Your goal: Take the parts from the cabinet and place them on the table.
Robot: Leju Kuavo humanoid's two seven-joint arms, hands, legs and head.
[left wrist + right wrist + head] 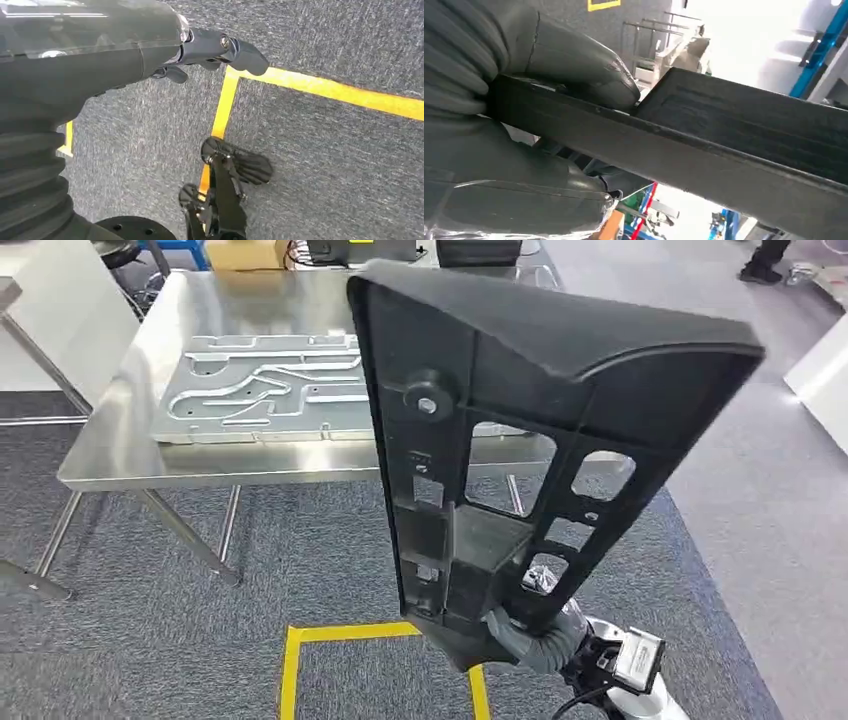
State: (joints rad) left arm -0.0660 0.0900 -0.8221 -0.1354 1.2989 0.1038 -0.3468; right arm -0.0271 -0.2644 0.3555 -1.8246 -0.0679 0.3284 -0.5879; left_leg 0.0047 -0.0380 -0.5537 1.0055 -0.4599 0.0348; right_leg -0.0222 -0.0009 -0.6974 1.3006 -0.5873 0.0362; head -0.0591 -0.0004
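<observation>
The right hand [520,635] grips the lower end of a large black plastic part [520,440], held upright in front of the robot, its broad end above and nearer the steel table [110,465] than its gripped foot. The robot stands short of the table, beside yellow floor tape [350,635] on grey carpet. On the tabletop lies a flat metal plate [265,390] with raised channels.

To place well, the part should probably be carried over the table's bare near edge and lowered without striking the plate; top-heavy, it may swing in the grasp.

The right wrist view shows the thumb [584,65] pressed on the part's edge, a detail also visible in the head view. The left wrist view shows the left hand [220,50] hanging over the carpet, holding nothing, fingers loosely extended.
</observation>
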